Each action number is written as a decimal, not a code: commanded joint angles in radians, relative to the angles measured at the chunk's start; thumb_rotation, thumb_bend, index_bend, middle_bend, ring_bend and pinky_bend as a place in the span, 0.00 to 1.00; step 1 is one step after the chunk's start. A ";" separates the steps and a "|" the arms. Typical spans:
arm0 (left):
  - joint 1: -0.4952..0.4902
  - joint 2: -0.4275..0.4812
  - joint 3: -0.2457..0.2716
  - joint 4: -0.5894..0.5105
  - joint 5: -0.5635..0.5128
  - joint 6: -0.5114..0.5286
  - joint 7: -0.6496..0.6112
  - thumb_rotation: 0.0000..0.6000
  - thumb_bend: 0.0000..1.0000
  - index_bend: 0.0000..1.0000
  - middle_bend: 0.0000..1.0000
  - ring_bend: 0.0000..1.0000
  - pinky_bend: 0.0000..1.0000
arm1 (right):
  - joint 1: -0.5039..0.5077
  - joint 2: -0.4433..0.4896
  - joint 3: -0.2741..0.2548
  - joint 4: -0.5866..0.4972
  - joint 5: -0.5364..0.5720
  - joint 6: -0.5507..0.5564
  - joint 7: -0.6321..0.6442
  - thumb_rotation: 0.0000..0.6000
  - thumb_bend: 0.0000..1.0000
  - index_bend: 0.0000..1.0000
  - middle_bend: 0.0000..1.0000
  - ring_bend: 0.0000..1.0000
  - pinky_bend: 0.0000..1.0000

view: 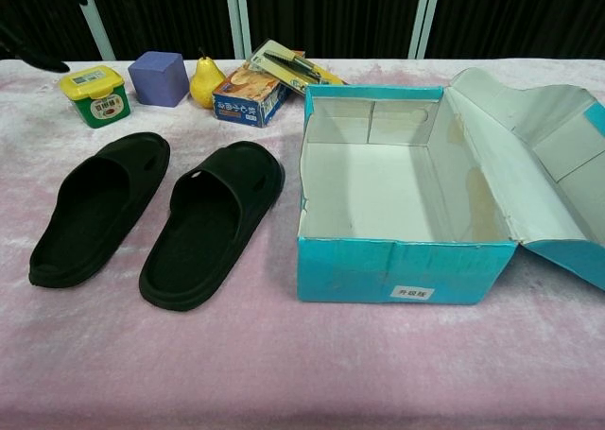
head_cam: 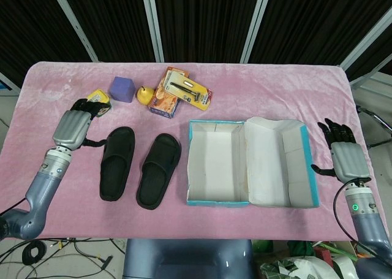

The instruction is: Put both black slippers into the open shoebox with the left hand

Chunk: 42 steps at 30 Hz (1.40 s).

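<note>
Both black slippers [head_cam: 140, 167] are lying left of centre beside the shoebox [head_cam: 251, 162], while the left hand [head_cam: 75, 127] and right hand [head_cam: 345, 154] are being held empty, fingers apart

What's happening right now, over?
Left hand open beside the slippers, right hand open. Both slippers on the table. Shoebox empty, nothing blocking.

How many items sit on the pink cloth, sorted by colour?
Black: 2, the left slipper and right slipper
Teal: 1, the open shoebox
Purple: 1, the cube
Yellow: 2, the pear and yellow-lidded tub
Orange: 2, the snack box and carded tool pack
Total: 8
</note>
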 commanded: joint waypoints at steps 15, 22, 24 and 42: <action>-0.102 -0.168 0.053 -0.023 -0.051 -0.153 0.051 1.00 0.00 0.17 0.22 0.17 0.12 | -0.111 0.003 -0.132 -0.104 -0.210 0.172 -0.073 1.00 0.08 0.00 0.00 0.00 0.01; -0.183 -0.235 0.046 0.030 -0.134 -0.214 0.145 1.00 0.00 0.17 0.21 0.17 0.12 | -0.114 0.021 -0.145 -0.123 -0.247 0.178 -0.087 1.00 0.08 0.00 0.00 0.00 0.01; -0.203 -0.253 0.048 0.051 -0.160 -0.217 0.185 1.00 0.00 0.16 0.21 0.17 0.12 | -0.113 0.023 -0.143 -0.126 -0.250 0.180 -0.083 1.00 0.08 0.00 0.00 0.00 0.01; -0.321 -0.372 0.069 0.171 -0.425 -0.232 0.376 1.00 0.00 0.15 0.19 0.17 0.12 | -0.117 0.031 -0.136 -0.119 -0.244 0.178 -0.058 1.00 0.08 0.00 0.00 0.00 0.01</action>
